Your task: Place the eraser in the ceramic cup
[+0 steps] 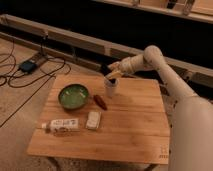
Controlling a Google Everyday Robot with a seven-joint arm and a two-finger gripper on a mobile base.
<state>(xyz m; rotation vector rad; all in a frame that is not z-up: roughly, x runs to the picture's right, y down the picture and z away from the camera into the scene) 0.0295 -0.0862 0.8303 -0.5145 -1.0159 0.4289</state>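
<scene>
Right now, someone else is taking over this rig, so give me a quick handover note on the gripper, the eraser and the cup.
Gripper: directly above the mouth of the ceramic cup, near the table's far edge.
Eraser: not visible on the table; I cannot tell whether it is in the gripper or already in the cup.
Also on the table: green bowl, reddish-brown oblong, pale block, bottle lying flat.
Done: arm brought over the cup.
Left: confirm the drop, then pull the arm back.
</scene>
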